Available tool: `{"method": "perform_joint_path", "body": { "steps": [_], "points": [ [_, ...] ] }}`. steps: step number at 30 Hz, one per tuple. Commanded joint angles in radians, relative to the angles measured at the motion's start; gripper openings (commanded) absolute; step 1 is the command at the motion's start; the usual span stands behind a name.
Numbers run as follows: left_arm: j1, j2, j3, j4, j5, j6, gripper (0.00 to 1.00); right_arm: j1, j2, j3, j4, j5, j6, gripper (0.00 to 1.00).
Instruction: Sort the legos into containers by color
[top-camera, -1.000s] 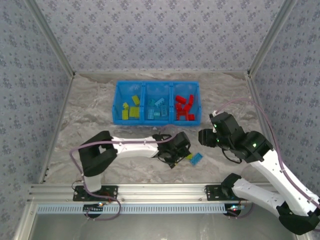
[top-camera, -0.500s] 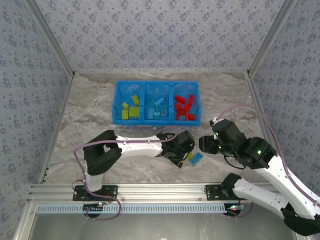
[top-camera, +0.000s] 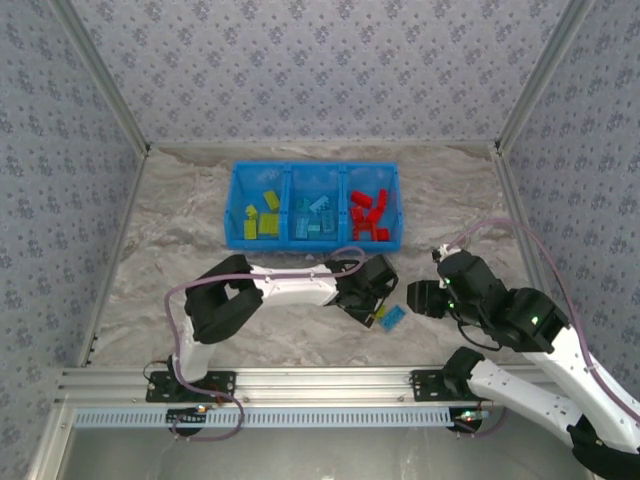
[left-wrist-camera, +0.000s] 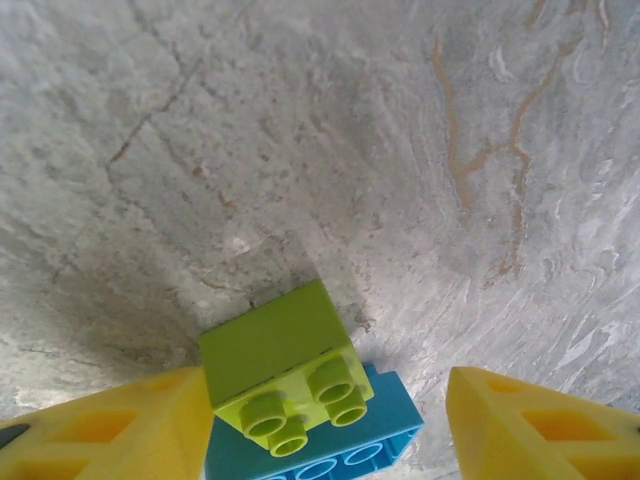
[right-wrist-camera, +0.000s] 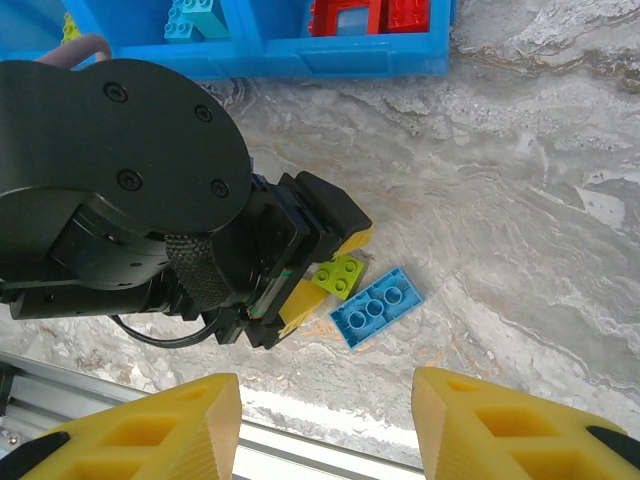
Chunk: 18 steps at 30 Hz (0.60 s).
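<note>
- The blue bin (top-camera: 315, 245) lies across the far part of the marble table (top-camera: 180, 220). Its left compartment holds the yellow-green legos (top-camera: 262, 218).
- The bin's middle compartment holds the light-blue legos (top-camera: 315, 218).
- The bin's right compartment holds the red legos (top-camera: 370, 215).
- The left gripper (left-wrist-camera: 325, 420) is low over the table on the near side of the bin, in front of the right compartment. Its jaws are spread wide and grip nothing.
- One yellow-green brick (left-wrist-camera: 275, 355) lies on the table between those jaws, close against the left finger (left-wrist-camera: 110, 430). Whether they touch I cannot tell.
- A light-blue brick (right-wrist-camera: 375, 306) lies touching the yellow-green one, also in front of the bin's right compartment.
- The right gripper (right-wrist-camera: 325, 430) hangs beyond the bin's right end, on the near side. Its jaws are wide apart and empty.
</note>
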Motion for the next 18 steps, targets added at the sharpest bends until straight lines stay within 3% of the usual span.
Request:
{"method": "perform_joint_path", "body": {
  "steps": [1, 10, 18],
  "points": [
    [0.003, 0.028, 0.045, -0.072, -0.004, -0.050, 0.58, 0.007, -0.002, -0.007, -0.016, 0.008, 0.027, 0.51],
    [0.003, 0.076, 0.135, -0.193, 0.002, -0.013, 0.50, 0.009, -0.006, -0.008, -0.029, 0.022, 0.030, 0.51],
    [0.002, 0.106, 0.146, -0.189, 0.018, -0.009, 0.46, 0.008, -0.005, -0.011, -0.019, 0.024, 0.032, 0.51]
  ]
}}
